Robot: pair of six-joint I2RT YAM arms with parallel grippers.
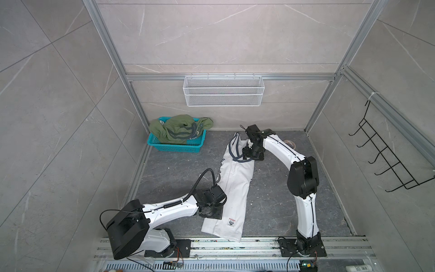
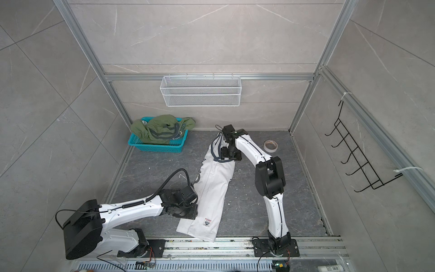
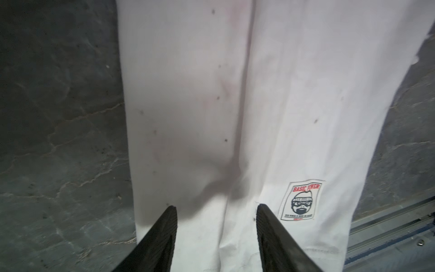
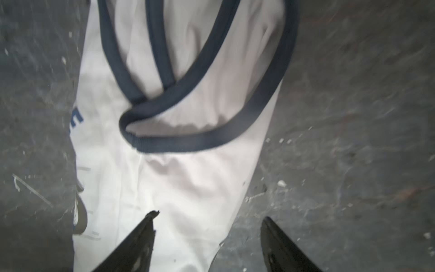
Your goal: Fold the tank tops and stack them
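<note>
The white tank top [image 1: 233, 188] lies on the dark floor as a long narrow strip. Its navy-trimmed straps [image 4: 188, 94] point to the back and its hem lies by the front rail. My left gripper [image 3: 216, 207] hovers open over the hem end, beside the sewn label [image 3: 301, 201]; in a top view the left gripper [image 1: 211, 210] sits at the strip's left edge. My right gripper [image 4: 209, 214] is open at the strap end, one finger over cloth, the other over bare floor. The olive green tank top [image 1: 179, 131] lies bunched in the teal basket [image 1: 174, 147].
A roll of tape [image 2: 270, 146] lies on the floor behind the right arm. A white wire basket [image 1: 223, 90] hangs on the back wall and a black hook rack [image 1: 388, 160] on the right wall. A metal rail [image 1: 235, 245] runs along the front.
</note>
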